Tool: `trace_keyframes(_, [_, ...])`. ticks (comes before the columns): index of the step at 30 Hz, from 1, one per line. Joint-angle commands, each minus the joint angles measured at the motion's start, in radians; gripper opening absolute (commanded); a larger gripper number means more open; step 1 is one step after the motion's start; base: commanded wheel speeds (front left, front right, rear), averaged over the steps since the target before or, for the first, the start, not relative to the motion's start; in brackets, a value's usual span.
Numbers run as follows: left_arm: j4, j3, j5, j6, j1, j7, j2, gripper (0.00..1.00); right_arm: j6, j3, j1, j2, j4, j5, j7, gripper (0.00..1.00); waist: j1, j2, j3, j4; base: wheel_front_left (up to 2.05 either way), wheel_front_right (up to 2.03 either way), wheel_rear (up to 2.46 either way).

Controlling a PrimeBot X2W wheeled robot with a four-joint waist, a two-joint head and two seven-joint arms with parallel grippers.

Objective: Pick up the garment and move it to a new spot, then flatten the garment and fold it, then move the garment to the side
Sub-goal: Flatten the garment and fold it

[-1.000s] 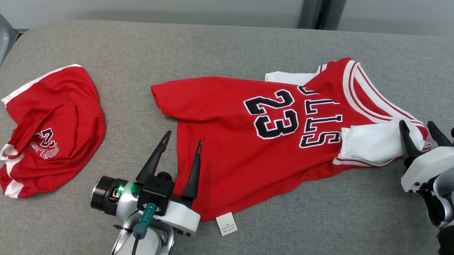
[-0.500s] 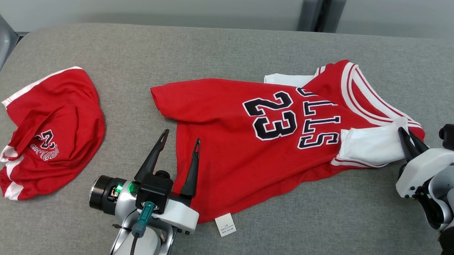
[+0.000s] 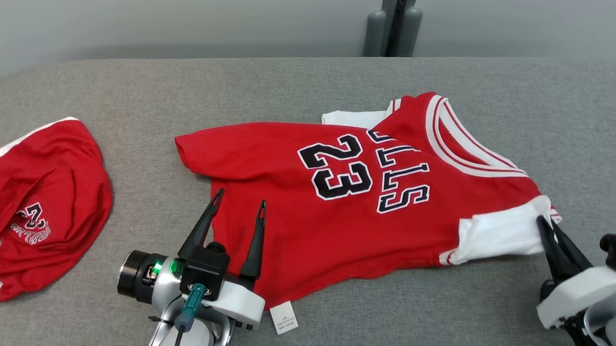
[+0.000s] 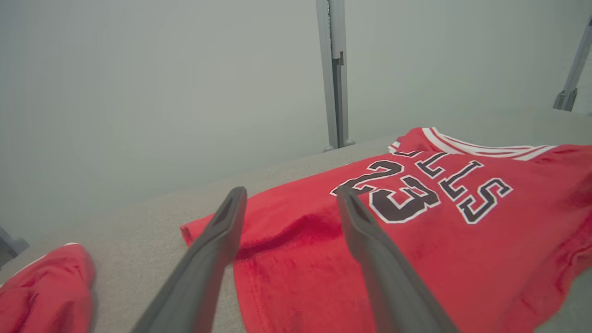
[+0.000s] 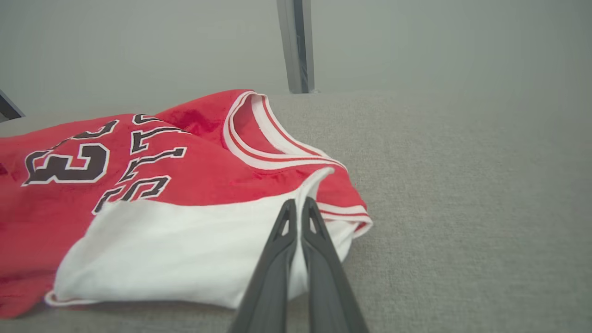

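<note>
- Found right gripper (image 3: 546, 222) with fingers pressed together on the outer hem of the white sleeve (image 3: 500, 233), at the near right of the table (image 3: 436, 310); looks like a pinch on only a thin lip of cloth.
- Found left gripper (image 3: 240, 199) spread wide, straddling the bottom hem of the jersey (image 3: 348, 205) at near left, holding nothing; cannot tell whether touching the cloth.
- Located jersey mid-table, print up, collar to the right, hem to the left, body rumpled; white label (image 3: 284, 318) poking out at the near edge.
- Logged second red garment (image 3: 40, 199) bunched at the left end, well apart.
- Judged step: flattening, by drawing the sleeve outward.
- Risk: slipping off the sleeve under tension; cause, a shallow pinch.
- Risk: dragging the whole jersey rightward rather than smoothing it; cause, nothing pinning the left hem.
- Risk: catching one layer only, leaving the underlayer creased.
</note>
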Motion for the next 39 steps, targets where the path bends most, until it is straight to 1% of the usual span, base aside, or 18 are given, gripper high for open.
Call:
trace_keyframes(1, [0.0,0.003,0.004,-0.003,0.012,-0.002,0.006,1.0,0.0,-0.009,0.022,-0.011,-0.013,0.01,-0.013,0.0,0.0,0.0,-0.006,-0.016,0.0,0.0,0.0])
trace_keyframes(2, [0.001,0.004,0.006,-0.004,0.013,-0.002,0.006,1.0,0.0,-0.011,0.05,-0.018,-0.025,0.013,-0.013,0.0,0.0,0.0,-0.006,-0.022,0.0,0.0,0.0])
trace_keyframes(3, [0.0,0.007,0.007,-0.005,0.01,-0.002,0.007,1.0,0.0,-0.013,0.076,-0.026,-0.037,0.002,-0.016,0.09,0.0,0.0,-0.005,-0.028,0.0,0.0,0.0])
trace_keyframes(4, [0.0,0.008,0.007,-0.005,0.007,-0.002,0.006,1.0,0.0,-0.015,0.098,-0.028,-0.047,-0.007,-0.017,0.31,0.0,0.0,-0.004,-0.033,0.0,0.0,0.0])
trace_keyframes(5, [0.0,0.009,0.009,-0.007,0.003,-0.002,0.006,1.0,0.0,-0.019,0.12,-0.027,-0.06,-0.016,-0.017,0.57,0.0,0.0,-0.003,-0.037,0.0,0.0,0.0])
trace_keyframes(6, [0.0,0.011,0.009,-0.007,0.0,-0.002,0.006,1.0,0.0,-0.019,0.143,-0.027,-0.072,-0.029,-0.017,0.94,0.0,0.0,-0.003,-0.041,0.0,0.0,0.0])
trace_keyframes(7, [0.001,0.014,0.009,-0.007,-0.002,-0.002,0.006,1.0,0.0,-0.024,0.186,-0.022,-0.084,-0.025,-0.017,1.0,0.0,0.0,-0.003,-0.048,0.0,0.0,0.0])
trace_keyframes(11, [0.005,0.017,0.008,-0.008,-0.003,-0.002,0.005,1.0,0.0,0.0,0.241,-0.034,-0.095,0.01,-0.008,1.0,0.0,0.0,-0.002,-0.056,0.0,0.0,0.0])
trace_keyframes(13, [0.006,0.019,0.007,-0.009,-0.005,-0.002,0.004,1.0,0.0,0.007,0.246,-0.057,-0.096,0.023,-0.003,1.0,0.0,0.0,-0.003,-0.058,0.0,0.0,0.0])
trace_keyframes(15, [0.007,0.019,0.005,-0.01,-0.008,-0.002,0.004,1.0,0.0,-0.007,0.233,-0.067,-0.096,0.025,-0.006,1.0,0.0,0.0,-0.003,-0.06,0.0,0.0,0.0])
trace_keyframes(18, [0.007,0.018,0.002,-0.011,-0.009,-0.002,0.003,1.0,0.0,-0.044,0.191,-0.065,-0.126,0.003,-0.012,1.0,0.0,0.0,-0.005,-0.058,0.0,0.0,0.0])
trace_keyframes(20, [0.002,0.018,0.001,-0.009,-0.011,-0.002,0.002,1.0,0.0,-0.073,0.171,-0.05,-0.164,-0.013,-0.016,1.0,0.0,0.0,-0.006,-0.055,0.0,0.0,0.0])
trace_keyframes(22, [-0.004,0.019,-0.001,-0.005,-0.012,-0.002,0.002,1.0,0.0,-0.115,0.139,-0.031,-0.23,-0.054,-0.017,1.0,0.0,0.0,-0.007,-0.052,0.0,0.0,0.0])
trace_keyframes(26, [-0.014,0.019,-0.006,-0.007,-0.009,-0.002,0.001,1.0,0.0,-0.177,0.12,0.03,-0.338,-0.133,-0.016,1.0,0.0,0.0,-0.012,-0.04,0.0,0.0,0.0])
trace_keyframes(29, [-0.023,0.019,-0.01,-0.005,-0.003,-0.002,0.001,1.0,0.0,-0.198,0.118,0.079,-0.39,-0.183,-0.017,1.0,0.0,0.0,-0.018,-0.029,0.0,0.0,0.0])
trace_keyframes(33, [-0.029,0.017,-0.009,-0.007,0.01,-0.002,0.0,1.0,0.0,-0.191,0.14,0.12,-0.396,-0.223,-0.017,1.0,0.0,0.0,-0.024,-0.015,0.0,0.0,0.0])
trace_keyframes(36, [-0.037,0.015,-0.008,-0.006,0.015,-0.002,0.0,1.0,0.0,-0.169,0.133,0.118,-0.377,-0.249,-0.017,1.0,0.0,0.0,-0.023,-0.007,0.0,0.0,0.0])
trace_keyframes(39, [-0.044,0.018,-0.009,-0.003,0.025,-0.002,0.0,1.0,0.0,-0.176,0.119,0.124,-0.365,-0.242,-0.017,1.0,0.0,0.0,-0.022,0.0,0.0,0.0,0.0])
